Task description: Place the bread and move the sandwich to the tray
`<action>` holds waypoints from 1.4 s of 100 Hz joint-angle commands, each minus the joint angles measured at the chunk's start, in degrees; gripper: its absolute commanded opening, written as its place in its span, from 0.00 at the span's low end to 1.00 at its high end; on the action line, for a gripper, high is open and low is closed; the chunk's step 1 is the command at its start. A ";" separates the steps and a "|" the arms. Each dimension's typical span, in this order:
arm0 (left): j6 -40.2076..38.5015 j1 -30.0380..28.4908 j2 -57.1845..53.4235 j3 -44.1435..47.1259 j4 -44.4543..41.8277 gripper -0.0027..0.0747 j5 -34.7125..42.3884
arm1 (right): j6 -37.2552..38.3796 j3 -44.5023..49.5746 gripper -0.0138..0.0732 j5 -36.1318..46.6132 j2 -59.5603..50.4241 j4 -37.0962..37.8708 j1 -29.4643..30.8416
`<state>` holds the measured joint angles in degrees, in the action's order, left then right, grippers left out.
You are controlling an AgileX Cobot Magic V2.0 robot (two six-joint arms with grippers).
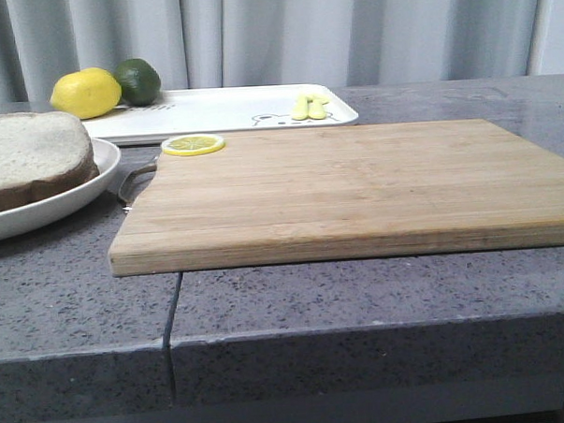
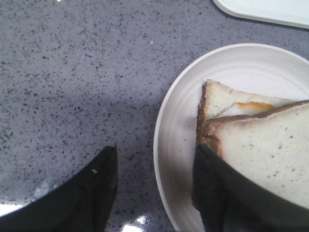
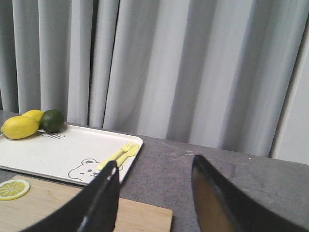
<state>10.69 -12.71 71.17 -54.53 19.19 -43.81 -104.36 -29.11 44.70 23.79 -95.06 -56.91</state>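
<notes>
Seemingly halfway: bread (image 1: 27,152) already topped the sandwich (image 2: 251,145) on its plate (image 2: 178,125) (egg peeking out), well short of the tray (image 1: 221,111). Left gripper (image 2: 154,188) hung open, empty, straddling the plate rim; right gripper (image 3: 154,193) idled open, holding nothing.

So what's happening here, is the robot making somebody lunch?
Sort of. A sandwich with a fried egg inside sits on a round white plate at the left of the grey counter. The left gripper hangs open over the plate's edge, one finger beside the bread, gripping nothing. The right gripper is also open and empty, raised and facing the curtain. The white tray at the back holds a lemon, an avocado and a yellow fork. The wooden cutting board carries only a lemon slice.
</notes>
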 commanded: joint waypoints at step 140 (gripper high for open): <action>0.32 1.85 10.91 -1.92 4.28 0.47 1.56 | -0.31 -1.46 0.58 -1.81 0.25 3.50 0.28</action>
<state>10.90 -11.27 83.52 -54.66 21.89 -43.71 -104.28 -29.11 44.22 23.79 -95.06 -56.91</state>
